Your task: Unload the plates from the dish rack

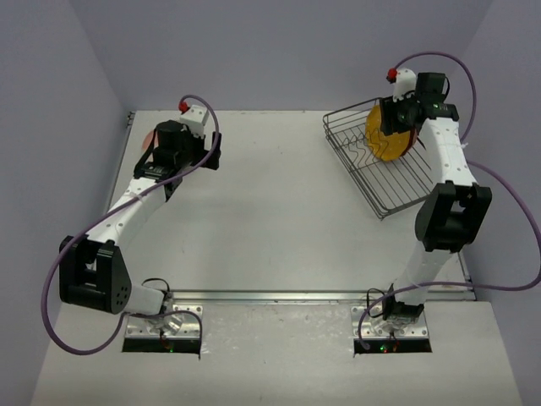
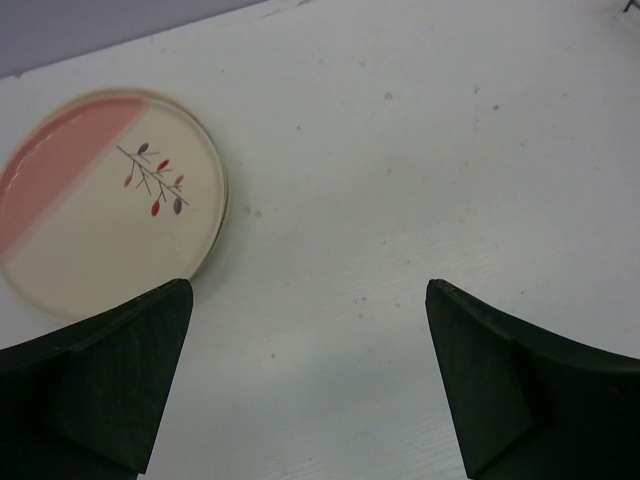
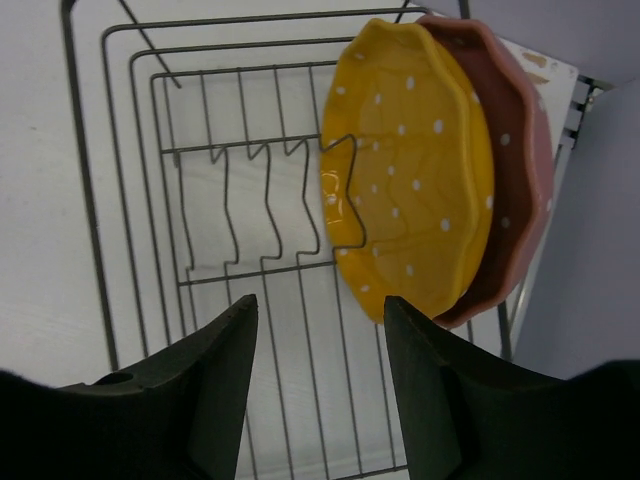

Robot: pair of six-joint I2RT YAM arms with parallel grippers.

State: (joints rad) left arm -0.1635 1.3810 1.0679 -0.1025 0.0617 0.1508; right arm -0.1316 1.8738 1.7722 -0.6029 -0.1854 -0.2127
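Observation:
The dish rack stands at the far right and also shows in the right wrist view. A yellow-orange plate with white dots stands upright in it, with a pink plate with white dots right behind it. The yellow plate also shows from above. My right gripper is open and empty above the rack, just short of the yellow plate. A cream plate with a pink segment lies flat on the table at the far left. My left gripper is open and empty beside it. The cream and light-blue plate is out of view.
The white table is walled at the back and both sides. The rack sits at an angle near the table's right edge. The right arm's upper links stand close to the rack's near corner.

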